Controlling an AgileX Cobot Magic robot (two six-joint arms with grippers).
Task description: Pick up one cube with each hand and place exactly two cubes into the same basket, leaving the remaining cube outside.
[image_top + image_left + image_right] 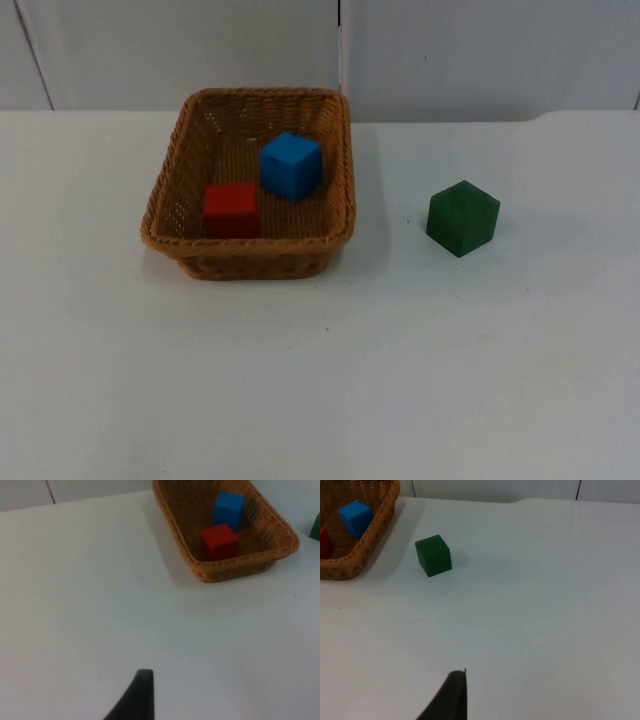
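**Operator:** Report task status.

**Robot:** Judged from the present layout, the placement is complete. The wicker basket (165,215) holds two cubes: the red cube (231,209) against the near wall and the blue cube (291,165) just behind it, toward the middle. The two are close together; whether they touch I cannot confirm. The green cube (462,217) sits on the table (400,370) to the right of the basket, well apart from its rim. That satisfies the condition of one cube left outside. In my assessment no pick or place step remains.

**Operator:** Report end effector state.

**Robot:** My left gripper (137,695) hangs above bare table, well apart from the basket, which lies ahead of it with both cubes visible inside. My right gripper (451,695) likewise hangs above bare table; the green cube lies ahead of it, well apart, with the basket corner to its left. One fingertip of each is visible, so I cannot tell whether either pair of fingers is apart or together. Neither gripper touches any cube.

**Operator:** Recommended action?

**Robot:** Both arms wait. Leave the green cube where it is.
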